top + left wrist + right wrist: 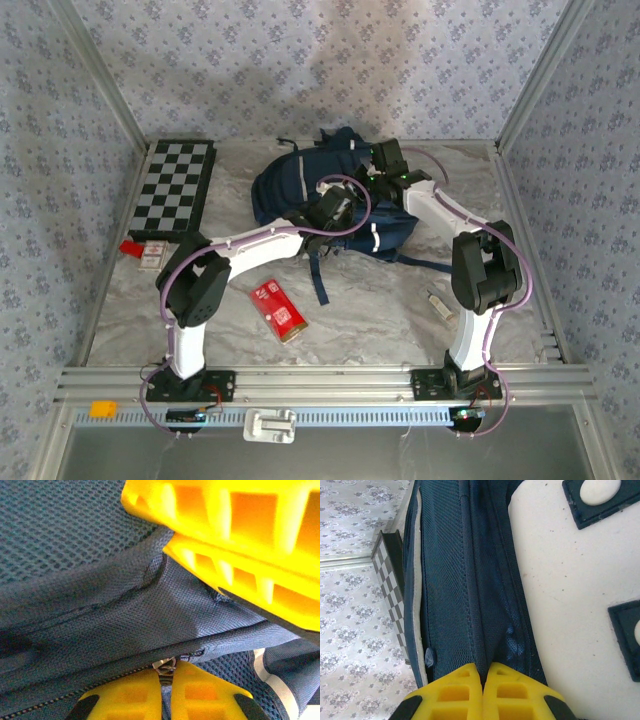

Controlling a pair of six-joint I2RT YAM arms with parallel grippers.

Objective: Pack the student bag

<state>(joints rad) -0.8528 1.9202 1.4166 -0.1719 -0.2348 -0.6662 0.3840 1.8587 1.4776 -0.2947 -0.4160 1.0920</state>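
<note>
Two hands clamp the student bag (290, 190) lying right under them: left hand (167, 677) nips the zipper pull (165, 667), right hand (482, 672) pinches its fabric; pull may slip out if fabric slackens.

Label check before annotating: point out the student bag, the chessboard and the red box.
student bag (285, 190): top view, navy fabric body.
chessboard (176, 188): top view, middle of board.
red box (278, 309): top view, its top face.

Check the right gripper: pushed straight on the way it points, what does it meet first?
The student bag. The right gripper is shut on a fold of its navy mesh, so more bag fabric lies ahead, probably.
</note>
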